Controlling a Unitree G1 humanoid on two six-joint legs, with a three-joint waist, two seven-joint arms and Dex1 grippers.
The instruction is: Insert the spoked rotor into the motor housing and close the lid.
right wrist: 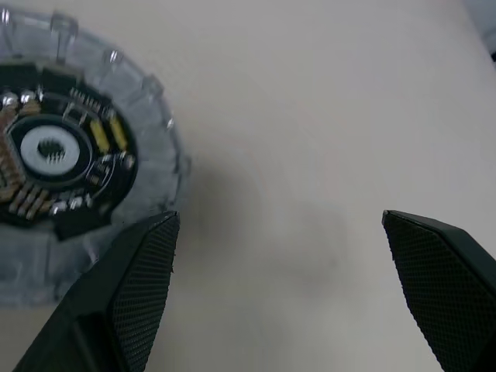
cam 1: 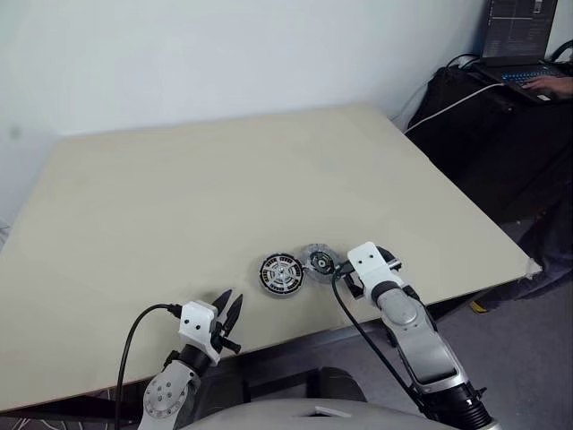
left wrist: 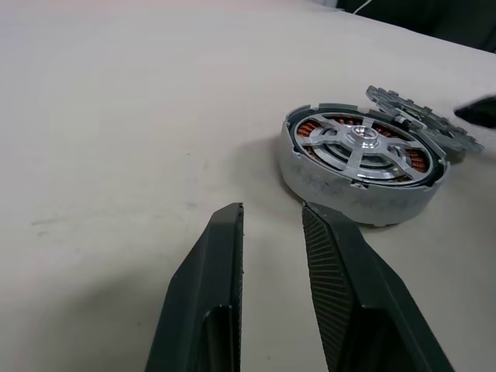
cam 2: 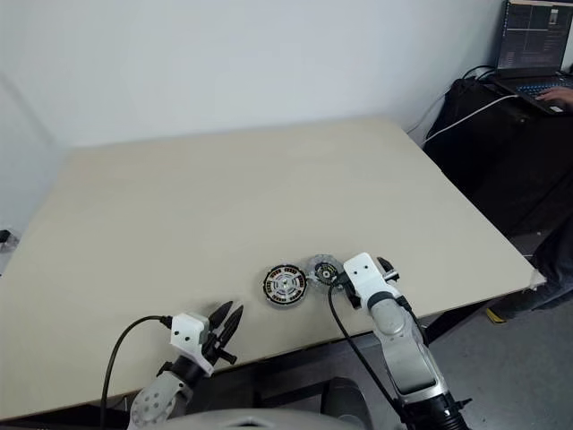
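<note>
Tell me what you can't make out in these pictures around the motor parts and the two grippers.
- Lid, left wrist view: its near part is hidden behind the motor housing.
- Lid, right wrist view: cut off by the picture's edge.
- Right gripper, head views: its fingers are hidden behind its own white wrist block.
- Spoked rotor: whether fully seated cannot be told.

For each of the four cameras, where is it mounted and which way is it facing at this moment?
Left and right eye: on the head, looking forward and down at the table; both arms show.
Left wrist: looks along the near-shut left gripper at the motor housing, spoked rotor inside.
Right wrist: looks down past the open right gripper at the lid.
All views share the lid.
</note>
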